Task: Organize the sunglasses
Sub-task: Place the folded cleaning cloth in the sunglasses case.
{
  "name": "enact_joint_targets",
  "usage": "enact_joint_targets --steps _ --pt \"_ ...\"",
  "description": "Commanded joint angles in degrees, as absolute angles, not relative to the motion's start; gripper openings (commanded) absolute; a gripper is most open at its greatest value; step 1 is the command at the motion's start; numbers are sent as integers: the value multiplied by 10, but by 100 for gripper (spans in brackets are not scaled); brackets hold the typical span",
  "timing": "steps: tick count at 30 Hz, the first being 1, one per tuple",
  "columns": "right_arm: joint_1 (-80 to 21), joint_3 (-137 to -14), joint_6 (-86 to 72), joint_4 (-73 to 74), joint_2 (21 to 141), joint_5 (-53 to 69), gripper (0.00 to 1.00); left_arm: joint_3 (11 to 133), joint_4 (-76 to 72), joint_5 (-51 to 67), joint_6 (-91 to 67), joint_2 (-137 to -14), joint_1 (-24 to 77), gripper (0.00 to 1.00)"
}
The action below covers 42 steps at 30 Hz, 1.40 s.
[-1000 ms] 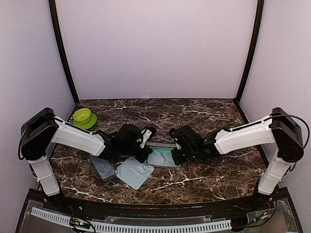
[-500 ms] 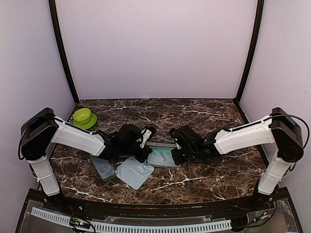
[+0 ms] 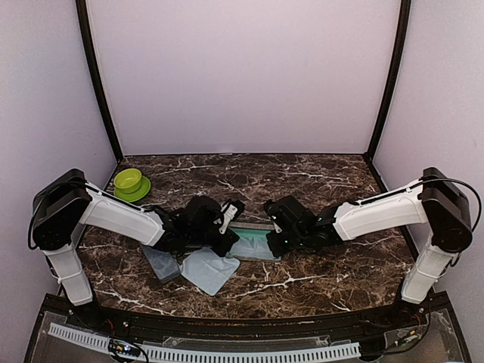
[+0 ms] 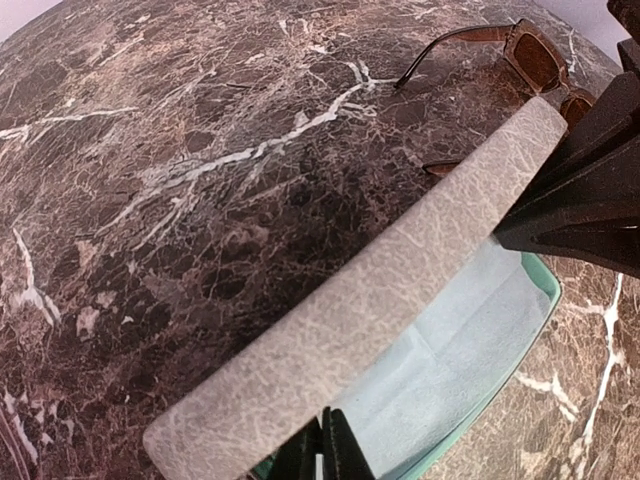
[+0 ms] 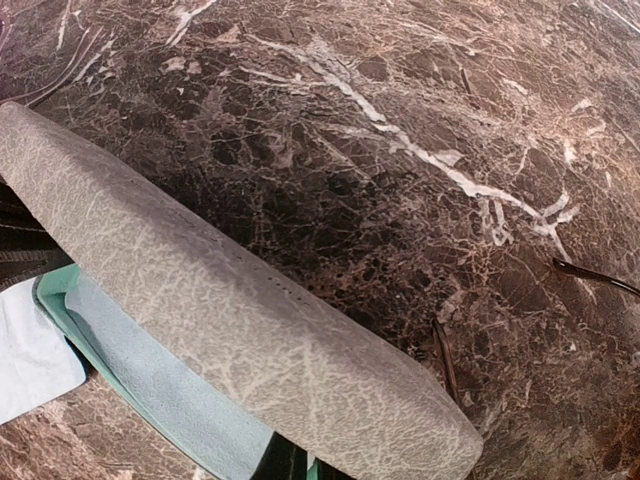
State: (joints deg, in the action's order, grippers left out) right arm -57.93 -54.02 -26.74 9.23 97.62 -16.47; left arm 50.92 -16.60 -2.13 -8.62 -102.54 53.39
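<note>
Jaws on both arms sit nearly together, each pinching the teal rim of the grey case.

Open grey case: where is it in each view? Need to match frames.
Top external: open grey case mid-frame, just below centre.
Left wrist: its lid runs diagonally, lower left to upper right.
Right wrist: lid runs diagonally, upper left to lower right.
Shared landmark: teal lining under the lid.
</note>
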Motion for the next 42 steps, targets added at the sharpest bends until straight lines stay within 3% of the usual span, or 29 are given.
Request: enact_joint_targets --steps 1,12,33,42 --pt "-584 -539 -272 83 985 -166 7 499 -175 -24 -97 -1023 539 8" --pt "-585 -543 -274 93 980 -175 18 505 -163 -52 -96 -1019 543 13" --pt "-592 -504 -294 80 918 -145 35 477 -150 -73 -120 -973 556 36" --pt "-594 -478 -303 8 922 -73 34 444 -181 -57 -140 -946 565 43"
